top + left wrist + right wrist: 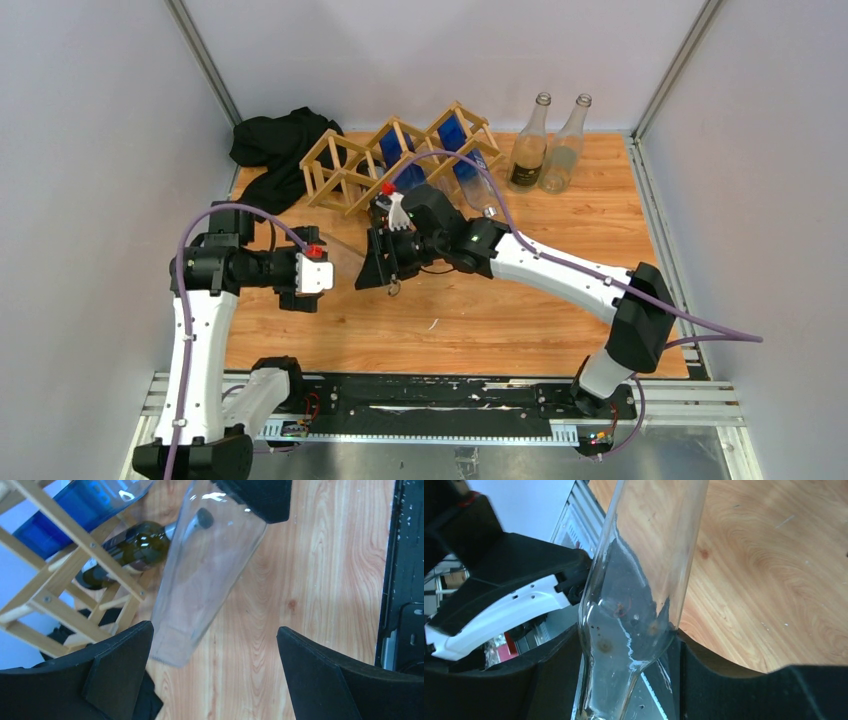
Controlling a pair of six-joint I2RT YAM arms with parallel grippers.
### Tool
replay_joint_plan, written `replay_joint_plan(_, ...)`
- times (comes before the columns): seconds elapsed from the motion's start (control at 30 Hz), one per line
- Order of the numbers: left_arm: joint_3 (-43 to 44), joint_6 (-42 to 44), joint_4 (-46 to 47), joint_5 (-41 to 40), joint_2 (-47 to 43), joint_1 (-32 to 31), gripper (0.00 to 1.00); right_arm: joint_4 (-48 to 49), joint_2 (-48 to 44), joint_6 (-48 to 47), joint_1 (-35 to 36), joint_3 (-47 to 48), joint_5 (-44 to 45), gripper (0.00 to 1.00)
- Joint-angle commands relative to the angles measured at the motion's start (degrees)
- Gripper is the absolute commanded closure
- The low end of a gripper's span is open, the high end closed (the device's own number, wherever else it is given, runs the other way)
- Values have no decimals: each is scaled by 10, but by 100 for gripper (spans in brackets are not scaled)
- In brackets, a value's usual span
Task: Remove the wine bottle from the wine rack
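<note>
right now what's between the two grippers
The clear bottle, gripped by the right gripper, its base toward the open left gripper; clearest in the left wrist view.

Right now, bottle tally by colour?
blue bottles in the wine rack: 2
dark green bottle in the rack: 1
clear bottle in the right pincer: 1
upright glass bottles at the back: 2
Total: 6

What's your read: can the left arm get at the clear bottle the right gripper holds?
Probably yes. The left gripper is open and faces the base of the clear bottle, nothing between them; the right gripper grips it near the neck, leaving the body free.
</note>
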Motion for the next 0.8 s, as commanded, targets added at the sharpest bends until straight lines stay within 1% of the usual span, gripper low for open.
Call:
replay_joint_plan(0.0,-26,37,-5,-14,-10,-38,0,17,-9,-32,22,54,-46,100)
replay_joint_plan(0.03,-31,42,-4,-20,-12,-52,0,13,-6,-35,26,59,-49,100)
replay_joint_plan(0.1,-36,49,-4,-25,-13,-60,0,7,-4,-42,35,71,-57,100)
replay_joint_plan(0.33,-49,53,28,-32,-21,-62,0,-16,11,-68,57,104,-74,100)
replay_joint_plan(0.5,-63,59,27,-36,-27,-63,5,-29,21,-81,69,123,-79,100)
replay_joint_plan(0.6,-67,59,28,-38,-28,-63,15,-33,23,-84,70,126,-76,100)
replay_joint_plan(0.63,-66,59,28,-37,-28,-63,23,-35,24,-86,70,128,-76,100)
replay_joint_plan(0.67,-65,59,27,-35,-28,-63,28,-37,24,-88,70,130,-75,100)
replay_joint_plan(0.7,-62,58,28,-33,-28,-64,40,-42,24,-89,70,132,-71,100)
replay_joint_plan(0.73,-59,58,27,-29,-29,-63,46,-46,23,-92,70,133,-66,100)
replay_joint_plan(0.77,-55,57,28,-24,-30,-63,58,-51,23,-93,70,133,-60,96)
